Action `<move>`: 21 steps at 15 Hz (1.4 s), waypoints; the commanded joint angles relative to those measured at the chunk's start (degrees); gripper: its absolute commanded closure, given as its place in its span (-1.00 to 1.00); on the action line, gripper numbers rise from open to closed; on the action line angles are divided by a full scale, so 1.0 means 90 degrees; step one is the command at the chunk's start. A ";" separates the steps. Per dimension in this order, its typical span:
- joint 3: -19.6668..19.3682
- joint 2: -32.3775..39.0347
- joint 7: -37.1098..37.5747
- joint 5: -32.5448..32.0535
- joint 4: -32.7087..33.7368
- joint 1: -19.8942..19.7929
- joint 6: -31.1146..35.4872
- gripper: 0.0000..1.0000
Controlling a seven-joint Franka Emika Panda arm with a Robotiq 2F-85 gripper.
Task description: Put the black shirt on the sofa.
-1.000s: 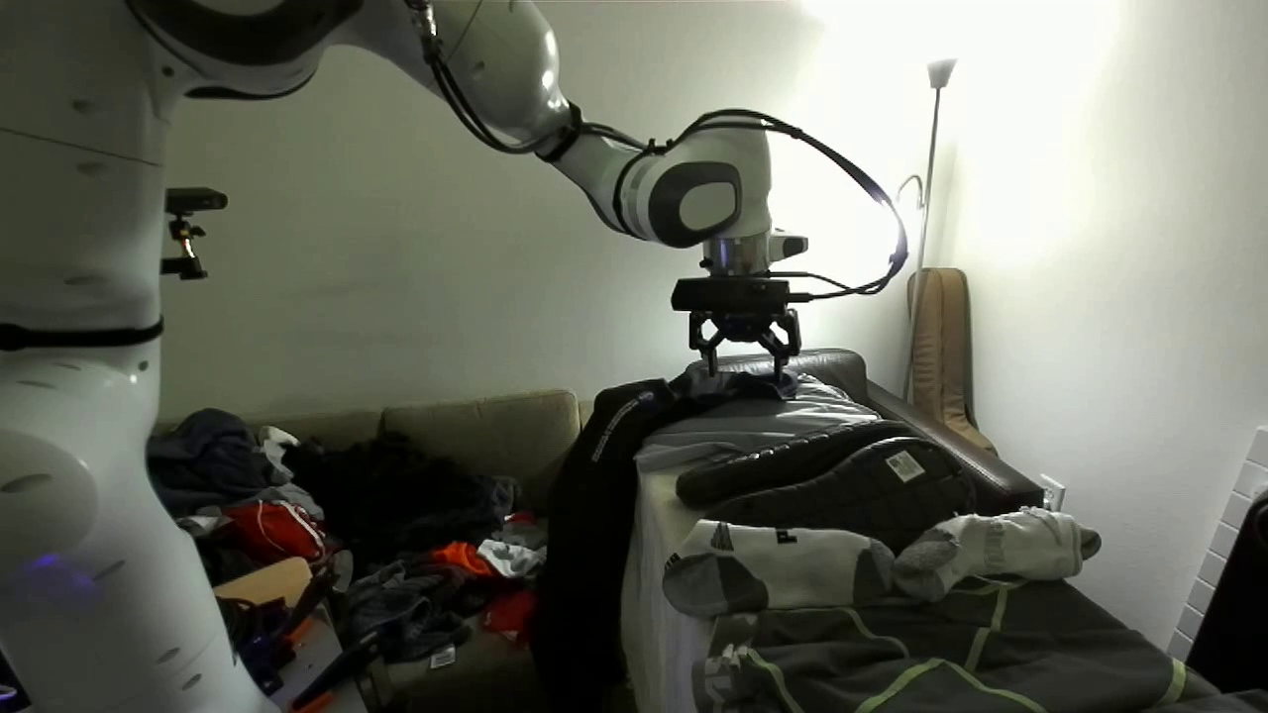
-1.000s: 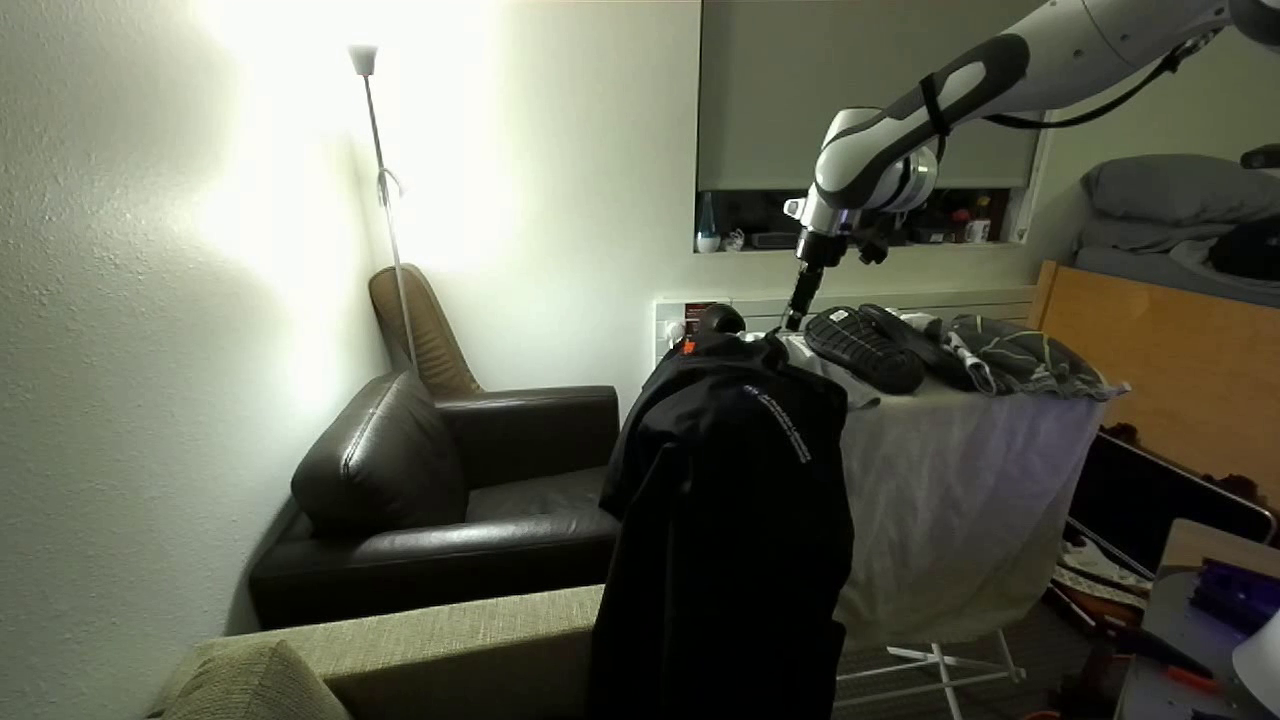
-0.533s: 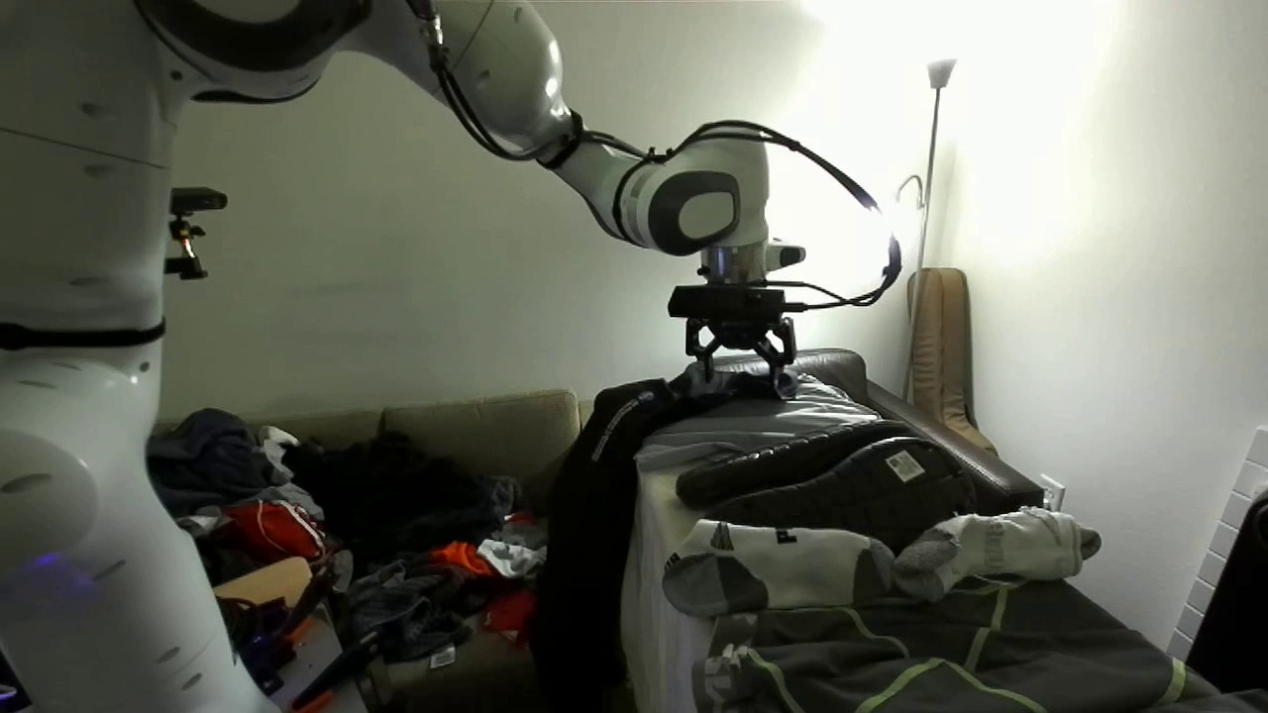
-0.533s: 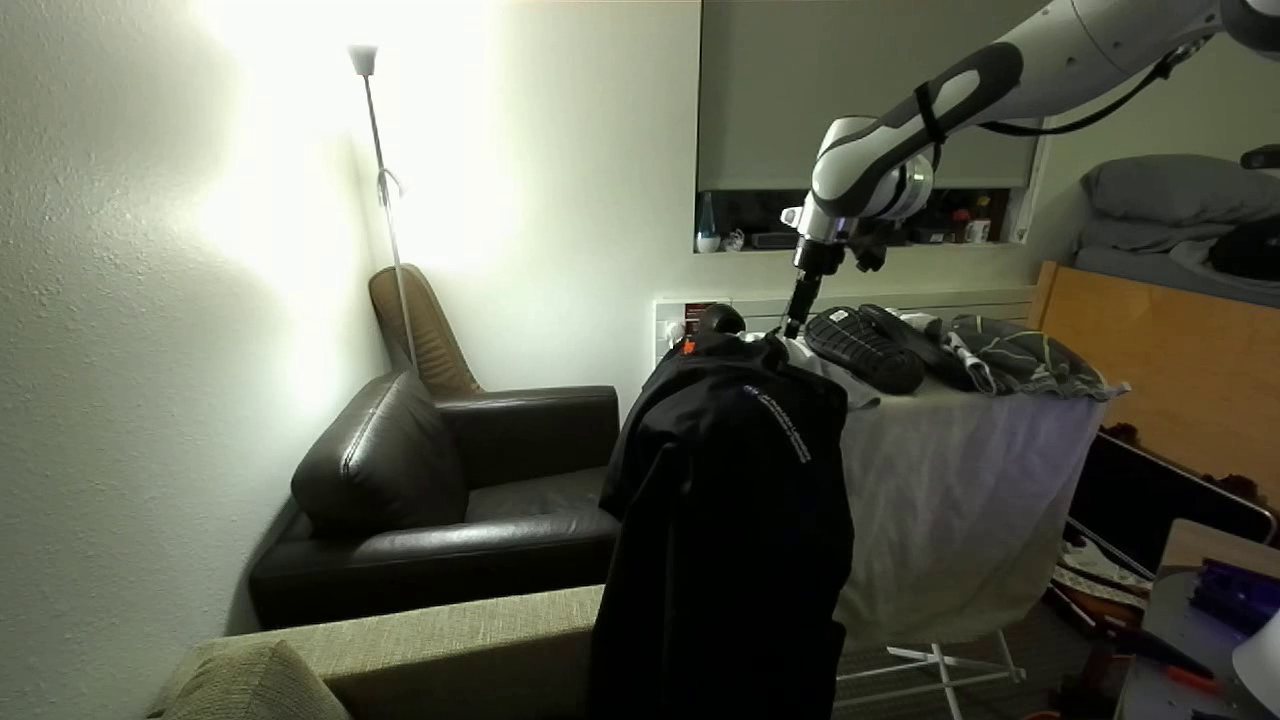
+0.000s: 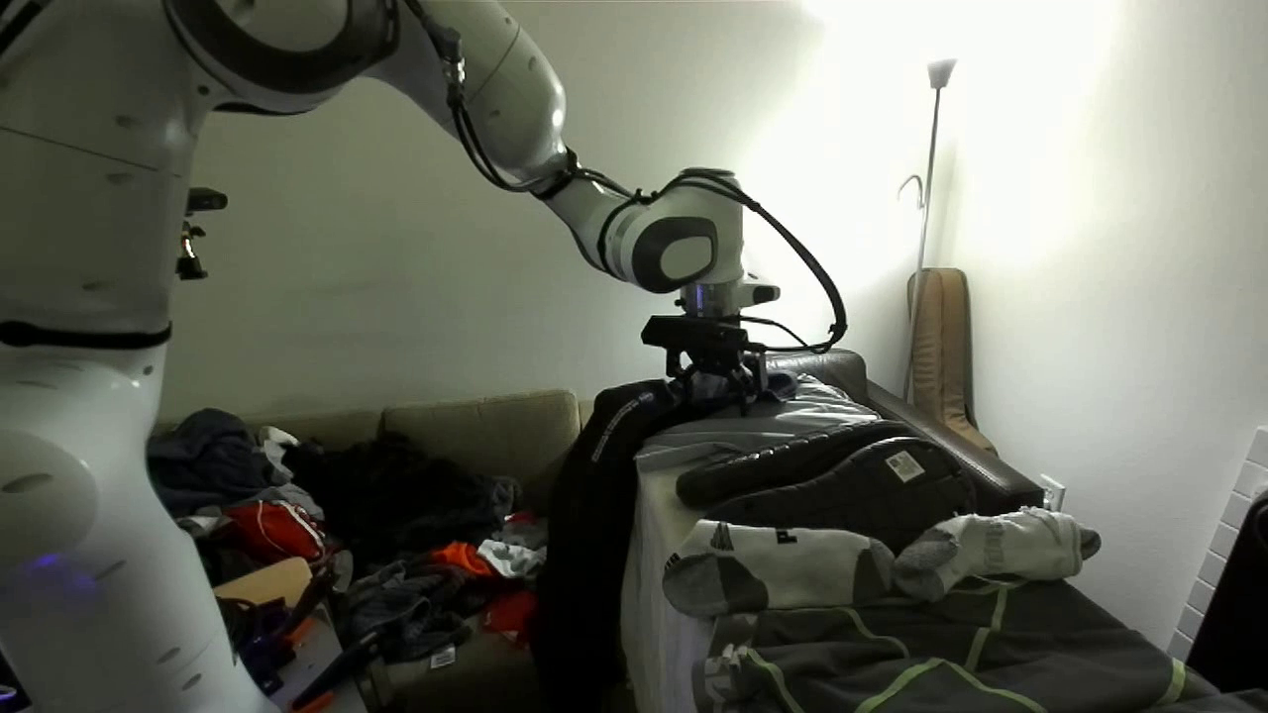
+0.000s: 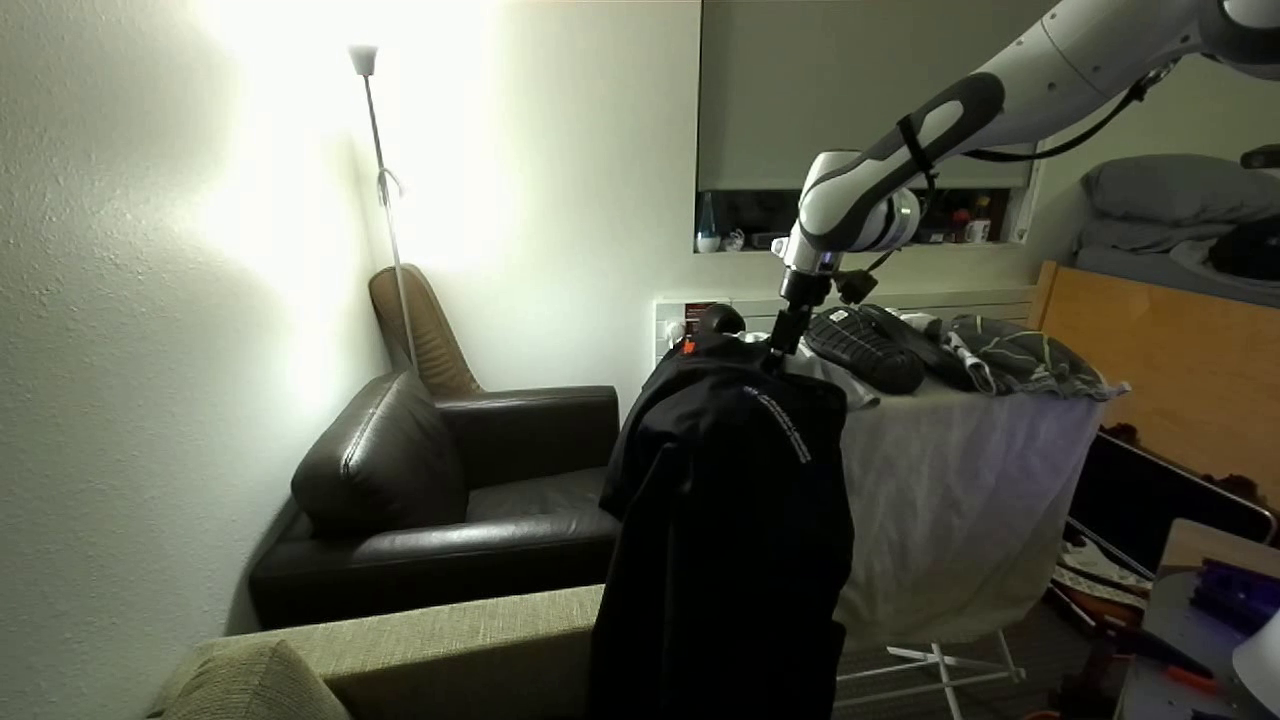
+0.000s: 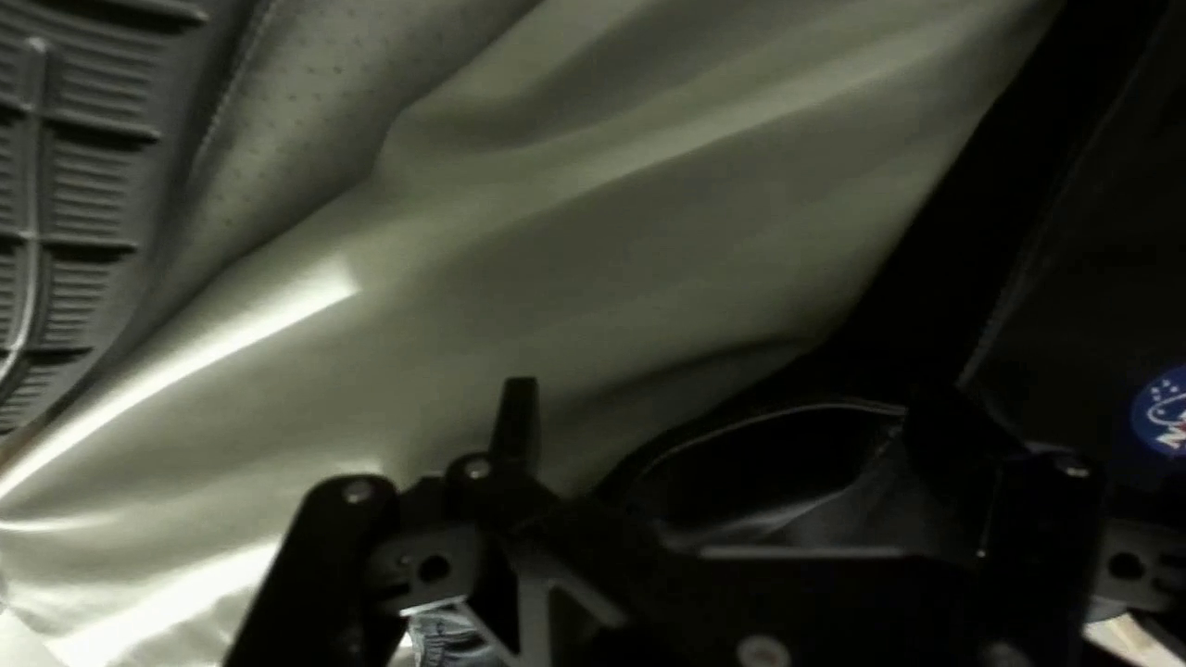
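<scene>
Arm (image 5: 505,94): lower than a second ago, its gripper (image 5: 711,394) now down at the upper part of the black shirt (image 5: 594,515).
Jaws: spread wide, clamped on nothing, the shirt's edge showing between them.
Shirt: draped over the end of the sheeted stand (image 6: 950,500), hanging by the sofa (image 5: 495,436).
Sofa: heaped with other clothes (image 5: 277,530).

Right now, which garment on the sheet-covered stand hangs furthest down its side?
The black shirt with white lettering: in both exterior views it drops far down one end, while the socks and the grey garment with lime seams lie mainly on top.
</scene>
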 commanded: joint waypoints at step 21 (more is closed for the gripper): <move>0.0091 -0.0591 0.1414 -0.0019 -0.0692 0.0177 0.0568 -1.00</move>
